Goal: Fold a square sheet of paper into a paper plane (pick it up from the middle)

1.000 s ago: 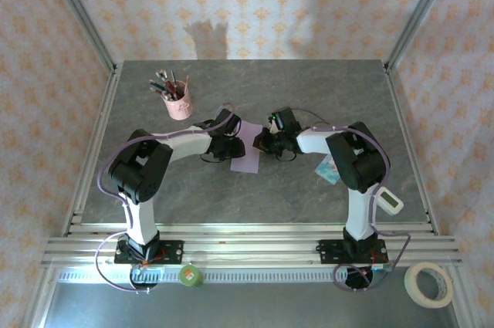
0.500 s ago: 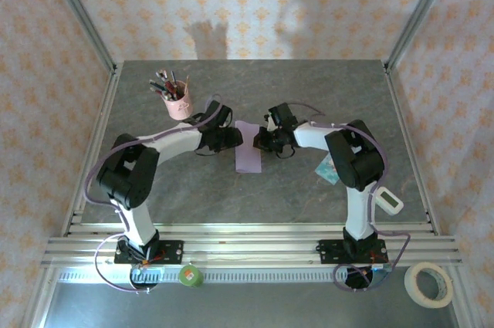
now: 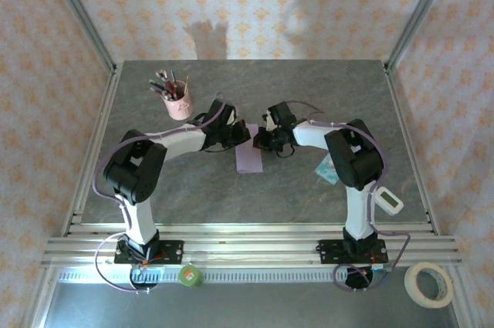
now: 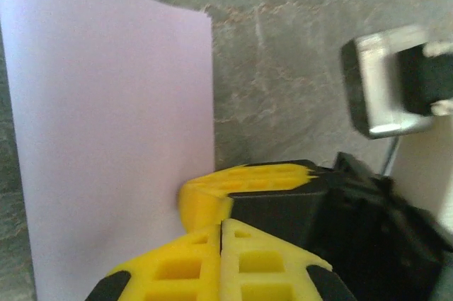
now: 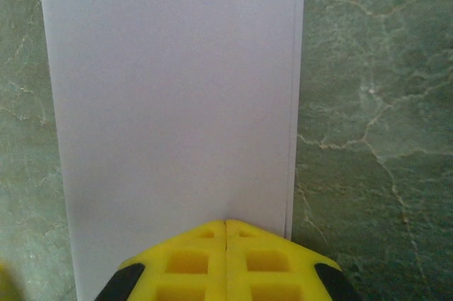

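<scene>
The square sheet of paper (image 3: 248, 157) lies on the grey table as a narrow pale lilac strip, folded double; its two layers show along the right edge in the right wrist view (image 5: 170, 88). My left gripper (image 3: 241, 136) is shut, its tips raised over the strip by the right gripper's fingers. My right gripper (image 3: 260, 141) is shut too, its tips resting on the paper's surface close to the long edge (image 5: 226, 223). The two grippers nearly touch: the right one's yellow fingers (image 4: 212, 188) sit just ahead of the left's, against the paper's edge (image 4: 106, 138).
A pink pen cup (image 3: 179, 102) stands at the back left. A teal-and-white packet (image 3: 328, 168) lies by the right arm, and a white device (image 3: 388, 201) sits nearer. Off the table's front are a tape roll (image 3: 429, 283) and a green ball (image 3: 190, 275).
The paper has gone from a wider skewed shape to a narrow strip. My left gripper drew back left, then came right over the paper and shut. The right gripper barely moved.
</scene>
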Tool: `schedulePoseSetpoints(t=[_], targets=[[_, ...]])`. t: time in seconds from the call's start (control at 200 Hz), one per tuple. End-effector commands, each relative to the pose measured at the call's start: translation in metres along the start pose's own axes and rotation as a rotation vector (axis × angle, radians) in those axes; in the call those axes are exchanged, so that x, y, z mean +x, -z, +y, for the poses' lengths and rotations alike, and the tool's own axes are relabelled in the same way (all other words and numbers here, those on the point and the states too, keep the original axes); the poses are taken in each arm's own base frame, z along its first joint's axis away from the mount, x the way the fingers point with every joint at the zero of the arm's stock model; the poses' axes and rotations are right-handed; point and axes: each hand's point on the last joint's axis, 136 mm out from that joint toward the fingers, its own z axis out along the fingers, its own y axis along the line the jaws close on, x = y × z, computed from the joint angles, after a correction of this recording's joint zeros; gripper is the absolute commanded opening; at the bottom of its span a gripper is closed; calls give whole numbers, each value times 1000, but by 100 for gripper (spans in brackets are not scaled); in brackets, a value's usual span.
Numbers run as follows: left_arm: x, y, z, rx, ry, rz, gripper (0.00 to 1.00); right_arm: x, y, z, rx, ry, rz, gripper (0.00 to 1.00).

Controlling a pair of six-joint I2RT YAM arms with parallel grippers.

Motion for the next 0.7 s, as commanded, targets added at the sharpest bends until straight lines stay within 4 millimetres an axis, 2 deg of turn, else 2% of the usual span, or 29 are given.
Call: schedulePoseSetpoints(t=[0.0, 0.075, 0.1, 0.31, 0.4, 0.696], targets=[[6, -11, 4, -32, -8, 35, 0, 67, -20, -98, 328, -113, 181, 0], [7, -11, 6, -38, -6, 41, 0, 69, -20, -100, 331, -115, 185, 0], [13, -20, 17, -61, 3, 63, 0, 70, -20, -101, 335, -115, 188, 0], [21, -28, 30, -92, -3, 93, 0, 77, -20, -111, 367, -113, 206, 0], [27, -31, 42, -124, -9, 112, 0, 81, -20, -116, 390, -113, 215, 0], [33, -20, 82, -232, -20, 123, 0, 106, -16, -150, 517, -133, 272, 0]])
